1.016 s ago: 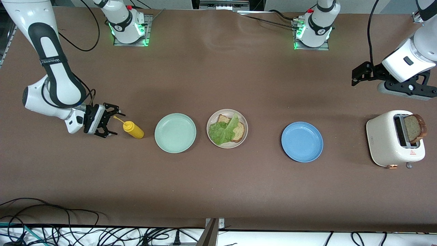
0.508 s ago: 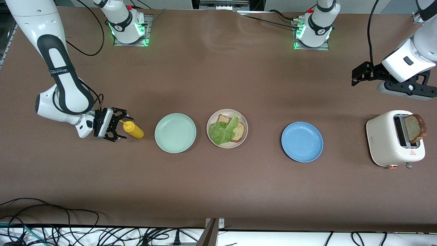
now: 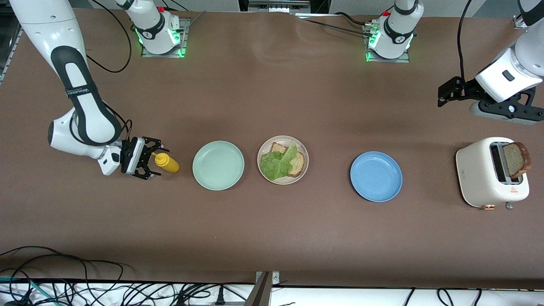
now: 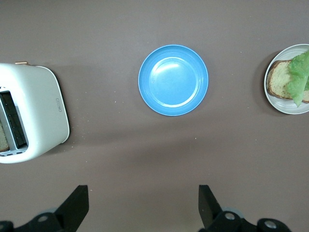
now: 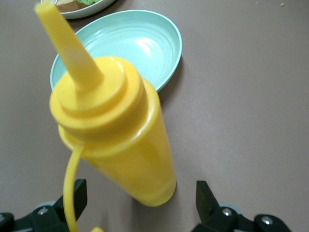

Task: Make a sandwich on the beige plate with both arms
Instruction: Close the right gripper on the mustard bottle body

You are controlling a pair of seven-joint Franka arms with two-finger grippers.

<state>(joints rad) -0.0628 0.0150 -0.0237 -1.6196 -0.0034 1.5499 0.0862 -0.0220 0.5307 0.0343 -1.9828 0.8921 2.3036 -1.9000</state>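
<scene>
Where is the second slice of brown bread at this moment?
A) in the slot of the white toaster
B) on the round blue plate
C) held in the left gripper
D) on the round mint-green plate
A: the brown bread slice stands up out of the slot of the white toaster, while the left gripper is open and holds nothing.

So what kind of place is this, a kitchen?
More likely a robot lab staged as a kitchen: two arms bolted to a brown table, a toaster, plates, loose cables along its edge.
</scene>
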